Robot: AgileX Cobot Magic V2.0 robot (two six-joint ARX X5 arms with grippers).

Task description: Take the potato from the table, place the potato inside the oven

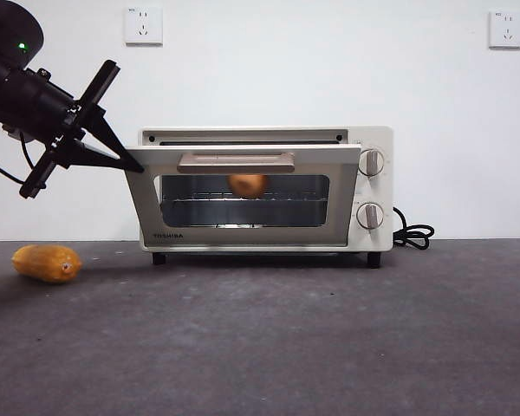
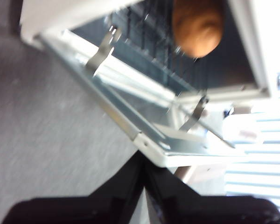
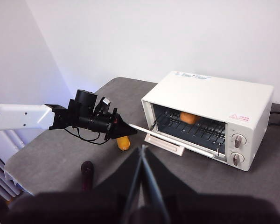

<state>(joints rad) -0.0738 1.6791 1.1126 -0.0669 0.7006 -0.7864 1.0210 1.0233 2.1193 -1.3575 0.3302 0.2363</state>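
The round orange-brown potato (image 1: pixel 247 185) (image 2: pixel 197 25) (image 3: pixel 190 117) lies on the wire rack inside the cream-white oven (image 1: pixel 375 139) (image 3: pixel 210 91). The oven's glass door (image 1: pixel 243 158) (image 2: pixel 144 126) (image 3: pixel 165 140) hangs partly open, tilted outward. My left gripper (image 1: pixel 137 166) (image 2: pixel 142 156) (image 3: pixel 130 132) is shut, holds nothing, and its tip touches the door's free edge at the corner. High above the table (image 1: pixel 286 347), my right gripper (image 3: pixel 142 149) is shut and holds nothing, well away from the oven.
An elongated yellow-orange vegetable (image 1: pixel 47 263) (image 3: pixel 123 143) lies on the table to the oven's left, below the left arm. A black cord (image 1: pixel 413 234) coils at the oven's right. A dark cylinder (image 3: pixel 87 170) stands near the table's front edge.
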